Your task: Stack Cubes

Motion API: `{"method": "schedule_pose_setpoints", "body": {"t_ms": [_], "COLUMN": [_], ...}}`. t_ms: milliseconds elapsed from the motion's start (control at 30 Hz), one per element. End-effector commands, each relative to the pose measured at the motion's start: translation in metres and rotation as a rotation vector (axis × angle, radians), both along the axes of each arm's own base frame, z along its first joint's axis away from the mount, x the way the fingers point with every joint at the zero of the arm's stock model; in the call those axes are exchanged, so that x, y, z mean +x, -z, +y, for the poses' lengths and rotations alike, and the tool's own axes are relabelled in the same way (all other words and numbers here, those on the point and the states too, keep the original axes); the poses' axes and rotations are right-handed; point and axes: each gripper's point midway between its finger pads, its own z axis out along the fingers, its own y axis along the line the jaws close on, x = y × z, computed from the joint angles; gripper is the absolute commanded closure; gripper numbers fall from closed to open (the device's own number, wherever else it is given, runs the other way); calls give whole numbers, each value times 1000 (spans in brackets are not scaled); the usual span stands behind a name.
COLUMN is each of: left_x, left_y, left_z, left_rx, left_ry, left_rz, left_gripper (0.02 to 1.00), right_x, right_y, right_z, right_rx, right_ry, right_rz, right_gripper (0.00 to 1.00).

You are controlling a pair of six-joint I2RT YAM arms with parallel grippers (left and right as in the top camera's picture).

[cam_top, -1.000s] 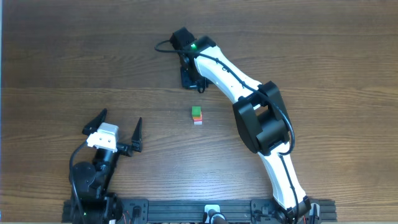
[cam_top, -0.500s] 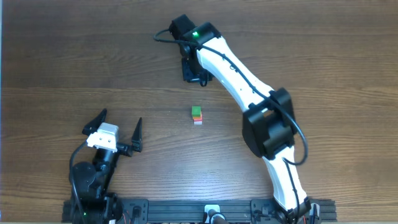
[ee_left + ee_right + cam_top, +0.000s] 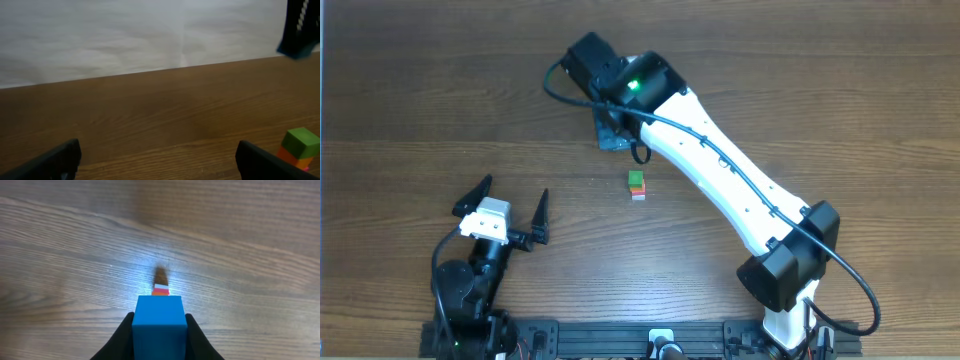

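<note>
A small stack of cubes [image 3: 637, 184] stands mid-table: green on top, orange under it, a pale one at the bottom. It also appears in the left wrist view as the stack [image 3: 299, 148]. My right gripper [image 3: 613, 135] hangs high above the table, shut on a blue cube [image 3: 159, 325]. Past the blue cube, the right wrist view shows a sliver of the stack [image 3: 160, 289] far below. The blue cube [image 3: 299, 46] hangs above and beyond the stack. My left gripper [image 3: 510, 205] rests open at the lower left, with nothing between its fingers.
The wooden table [image 3: 840, 120] is bare around the stack. A pale wall [image 3: 125, 35] stands behind the table's far edge.
The right arm has lifted, and its gripper has risen with the blue cube still in it. The left arm and the stack have stayed put.
</note>
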Motion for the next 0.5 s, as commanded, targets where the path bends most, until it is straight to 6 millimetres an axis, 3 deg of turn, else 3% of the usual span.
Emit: {"method": "schedule_pose_setpoints", "body": {"t_ms": [33,233,500], "left_x": [0,0,0], "left_y": [1,1,1], "left_z": [0,0,0], "left_rx": [13,13,13], "left_ry": [4,4,4], "left_rz": [-7,-7,-7], "left_gripper": [18,18,18], "right_x": [-19,-35,-42], "right_y": [22,46,47], "right_z": [-8,-14,-11], "right_rx": [-47,-53,-38], "right_ry": [52,62,74], "right_rz": [33,82,93], "right_gripper": [991,991,989]}}
